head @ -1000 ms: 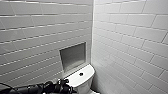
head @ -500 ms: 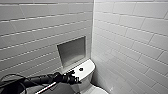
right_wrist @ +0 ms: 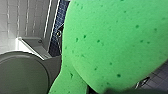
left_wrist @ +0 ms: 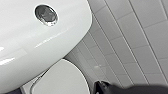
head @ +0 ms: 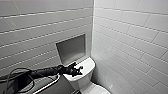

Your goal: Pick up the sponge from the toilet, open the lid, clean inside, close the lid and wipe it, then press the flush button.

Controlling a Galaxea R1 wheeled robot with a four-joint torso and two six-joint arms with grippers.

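The sponge [right_wrist: 112,42] is held up close before the right wrist camera, off every surface, so the right gripper [right_wrist: 117,91], of which a dark strip shows under it, is clamped on it. One broad pitted face is turned to the camera, and a rounded corner points down toward the shaded oval of the lid [right_wrist: 22,72] and the blue tiled floor [right_wrist: 62,20]. The sponge's far edges run past the frame, so its long axis cannot be fixed. In the head view the left arm reaches in over the boxy tank of the toilet [head: 86,66], with the left gripper [head: 75,70] above the tank cover's near end. Whether it is open or closed cannot be told. The left wrist view looks across that glossy cover, where the chrome flush button [left_wrist: 46,15] sits in the top. Below the tank the lid lies down flat, its long axis running away from the tank. A recessed niche [head: 71,48] is set in the tiled wall [head: 130,32] behind.
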